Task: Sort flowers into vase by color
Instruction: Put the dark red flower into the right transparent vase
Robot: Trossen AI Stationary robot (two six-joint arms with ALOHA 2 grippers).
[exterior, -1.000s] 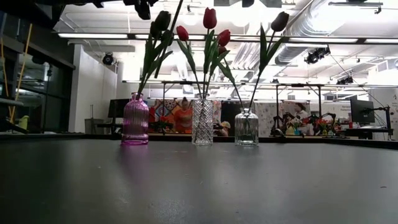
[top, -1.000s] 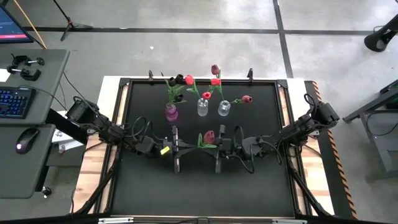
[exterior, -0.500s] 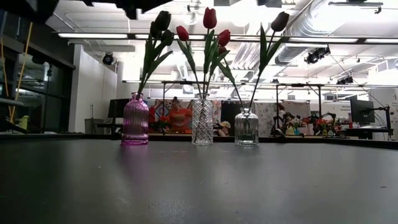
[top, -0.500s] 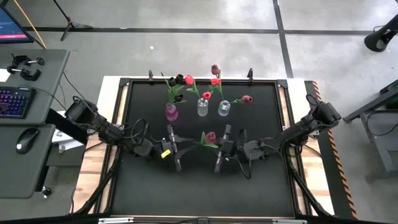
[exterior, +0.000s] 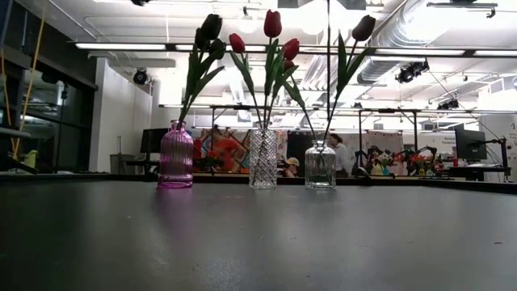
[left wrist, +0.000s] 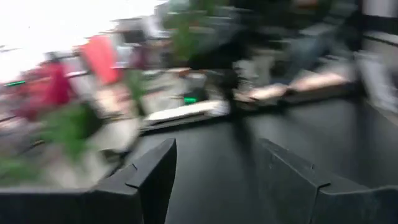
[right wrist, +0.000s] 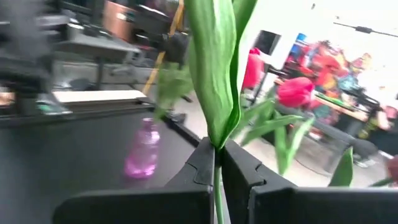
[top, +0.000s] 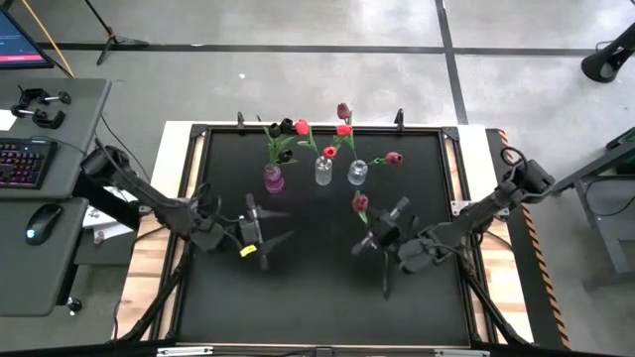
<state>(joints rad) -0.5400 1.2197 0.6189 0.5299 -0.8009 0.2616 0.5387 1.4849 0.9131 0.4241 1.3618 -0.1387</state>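
Nearly done, I'd say: three vases stand in a row toward the far edge of the bench, and almost every flower is already in one. Taking the clear cut-glass vase in the middle as the marker, the purple vase stands to its left and holds the dark maroon tulips. The cut-glass vase itself carries the red tulips. To its right the small round clear vase has a maroon-pink bud leaning out of it.

Nearer than the purple vase and a little left of it, the left tool hangs over bare bench with its fingers spread apart and nothing between them, as its wrist view shows. It is drawing back to the left from the right tool.

Nearer than the round vase, the right tool has its fingers pinched tight on the green stem of the last tulip, whose reddish-pink head points toward the vases. The bench itself has no loose flowers lying on it that I can make out.

What seems left is one placement: this stem into whichever vase matches its color. The head looks closer to the pink-maroon bud on the right than to the bright reds, though I can't be sure.
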